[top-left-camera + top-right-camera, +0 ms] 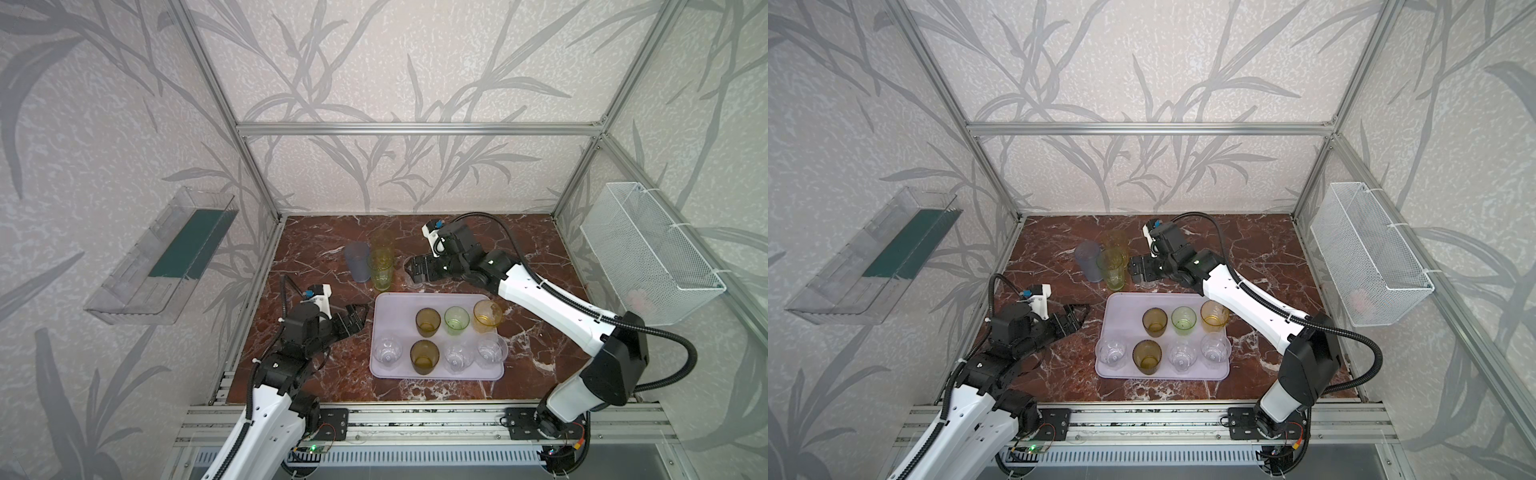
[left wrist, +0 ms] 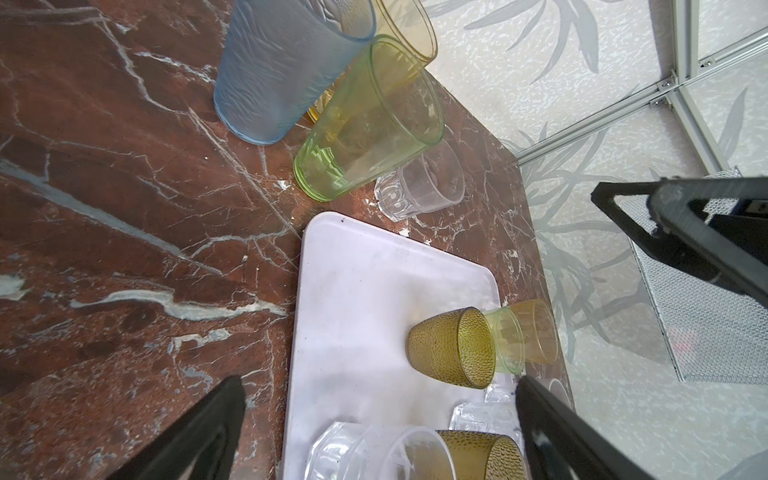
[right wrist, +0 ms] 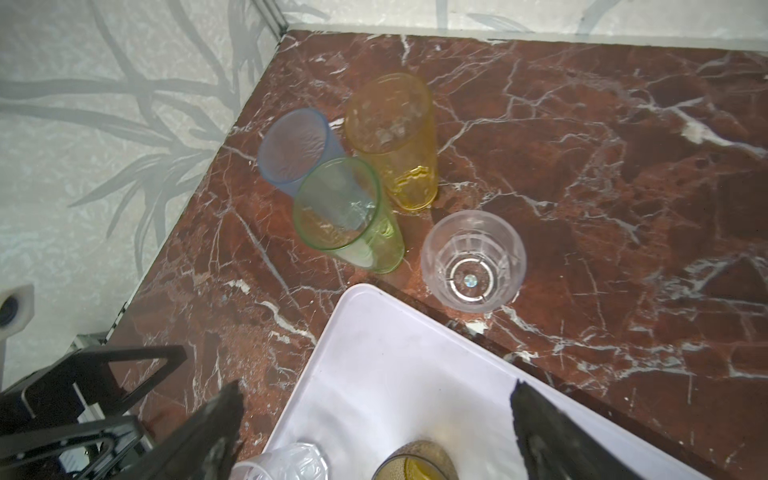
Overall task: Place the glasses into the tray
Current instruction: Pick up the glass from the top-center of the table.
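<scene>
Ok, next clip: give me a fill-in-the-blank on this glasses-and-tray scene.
The flat pale lilac rectangular tray holds ___ tumblers. Beyond the tray, ___ tall translucent tumblers stand on the red-brown marble tabletop. The short clear faceted tumbler there stands ___. The left fingers and right fingers are both ___.
Missing: seven; three; upright; open.

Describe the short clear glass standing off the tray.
The clear glass is short, faceted, transparent, plastic-looking and empty. It stands upright, mouth up, on the marble table, just past the far edge of the tray and beside the tall green glass, with a small gap to each. Nothing touches it but the table.
</scene>
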